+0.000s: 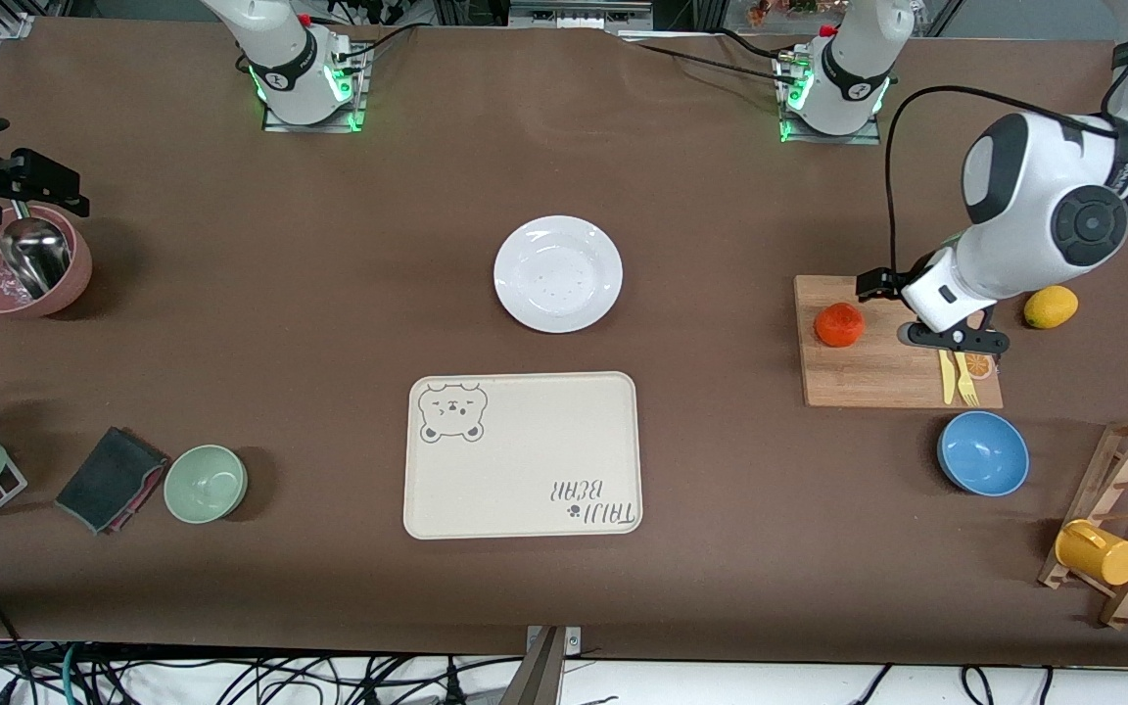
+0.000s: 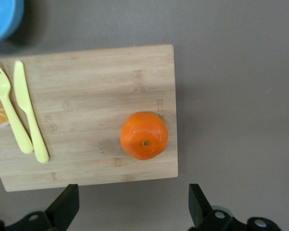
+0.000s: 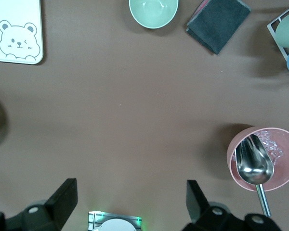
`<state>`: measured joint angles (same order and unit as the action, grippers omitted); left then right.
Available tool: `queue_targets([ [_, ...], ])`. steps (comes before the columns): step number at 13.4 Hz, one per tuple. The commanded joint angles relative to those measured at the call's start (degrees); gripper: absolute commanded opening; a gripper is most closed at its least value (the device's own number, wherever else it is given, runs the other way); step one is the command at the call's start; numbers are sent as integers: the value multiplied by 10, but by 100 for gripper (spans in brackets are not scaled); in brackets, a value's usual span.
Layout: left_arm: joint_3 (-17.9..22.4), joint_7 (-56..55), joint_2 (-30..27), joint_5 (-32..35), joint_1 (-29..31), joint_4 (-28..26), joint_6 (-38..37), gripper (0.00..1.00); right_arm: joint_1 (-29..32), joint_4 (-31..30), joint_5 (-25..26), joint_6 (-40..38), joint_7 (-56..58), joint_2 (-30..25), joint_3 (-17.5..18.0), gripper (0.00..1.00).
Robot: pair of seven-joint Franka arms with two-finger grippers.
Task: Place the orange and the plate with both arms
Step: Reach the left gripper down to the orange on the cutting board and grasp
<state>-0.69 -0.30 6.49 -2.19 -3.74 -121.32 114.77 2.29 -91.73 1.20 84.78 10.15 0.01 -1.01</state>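
The orange [image 1: 839, 324] sits on a wooden cutting board [image 1: 877, 377] toward the left arm's end of the table. It also shows in the left wrist view [image 2: 144, 135], near an edge of the board [image 2: 86, 86]. My left gripper [image 2: 132, 199] is open and empty, up in the air over the board's edge toward the robot bases, close to the orange; it also shows in the front view [image 1: 916, 311]. The white plate [image 1: 558, 274] lies empty at mid-table. My right gripper [image 3: 130, 195] is open and empty, high over the table by its own base.
A cream bear tray [image 1: 523, 455] lies nearer the front camera than the plate. A yellow knife and fork [image 1: 956, 377] lie on the board, with a lemon [image 1: 1051, 306] and a blue bowl [image 1: 983, 453] beside it. A pink bowl with scoop [image 1: 21, 269] and a green bowl [image 1: 206, 483] are toward the right arm's end.
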Motion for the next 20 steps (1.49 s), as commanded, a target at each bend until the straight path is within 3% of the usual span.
queue_targets([
  [1, 3, -59, -10, -5, -16, -52, 44, 100, 9, -6, -9, -3, 4, -9, 4, 100],
  [5, 3, -73, 7, -5, -21, -95, 129, 100, 9, -6, -9, -3, 4, -9, 3, 100],
  [13, 3, -88, 72, -5, -36, -101, 222, 100, 9, -6, -9, -3, 4, -9, 3, 100],
  [20, 6, -88, 93, -4, -36, -101, 230, 97, 9, -6, -9, -3, 5, -8, 2, 100],
])
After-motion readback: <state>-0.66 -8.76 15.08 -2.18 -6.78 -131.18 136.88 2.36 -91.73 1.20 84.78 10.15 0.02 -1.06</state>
